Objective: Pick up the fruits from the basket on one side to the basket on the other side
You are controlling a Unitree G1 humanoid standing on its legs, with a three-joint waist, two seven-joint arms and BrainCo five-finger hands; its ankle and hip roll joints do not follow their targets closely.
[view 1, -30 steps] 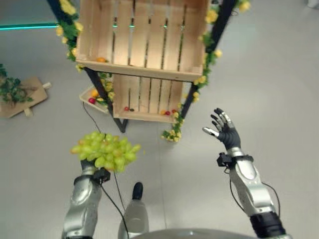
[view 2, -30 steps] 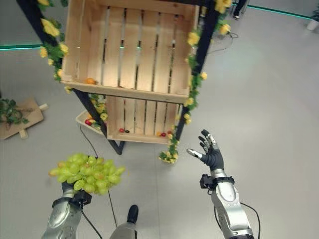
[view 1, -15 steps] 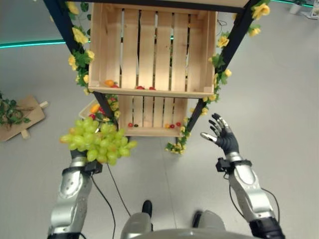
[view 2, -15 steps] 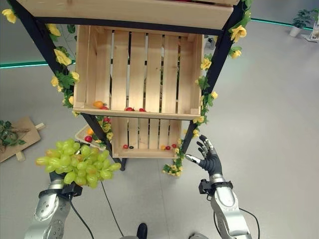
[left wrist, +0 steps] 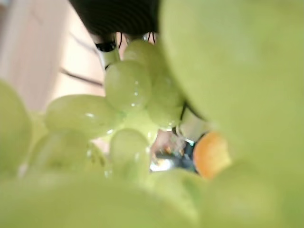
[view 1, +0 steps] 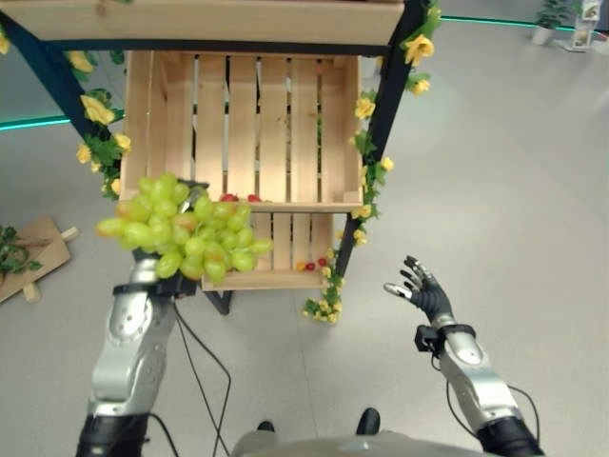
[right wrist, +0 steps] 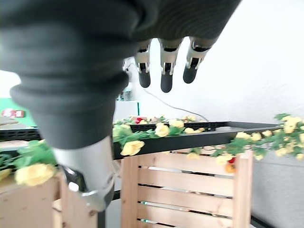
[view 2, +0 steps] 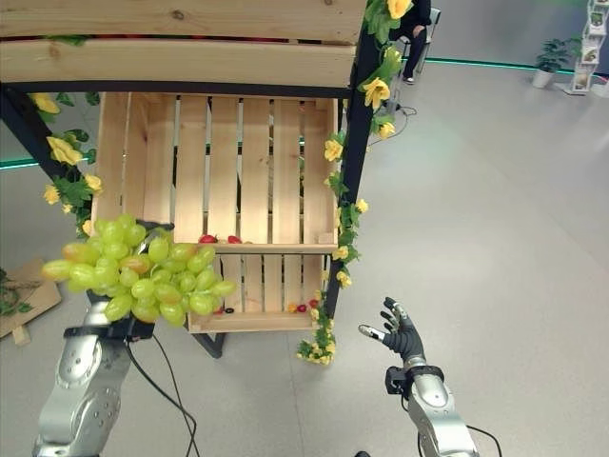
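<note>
The left hand (left wrist: 124,14) carried grapes (view 1: 186,238) at seven o'clock, its fingers hidden; the right hand (view 1: 425,292), fingers spread, hovered at four o'clock of the crate (view 1: 247,124).

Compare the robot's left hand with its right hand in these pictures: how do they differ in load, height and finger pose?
Load: the left hand carries a bunch of green grapes that hides its fingers; the right hand is empty. Height: the left hand is raised in front of the middle wooden crate; the right hand hangs lower, over the floor beside the rack. Fingers: the right hand's are spread; the left's cannot be read. Both reach forward towards the rack.
</note>
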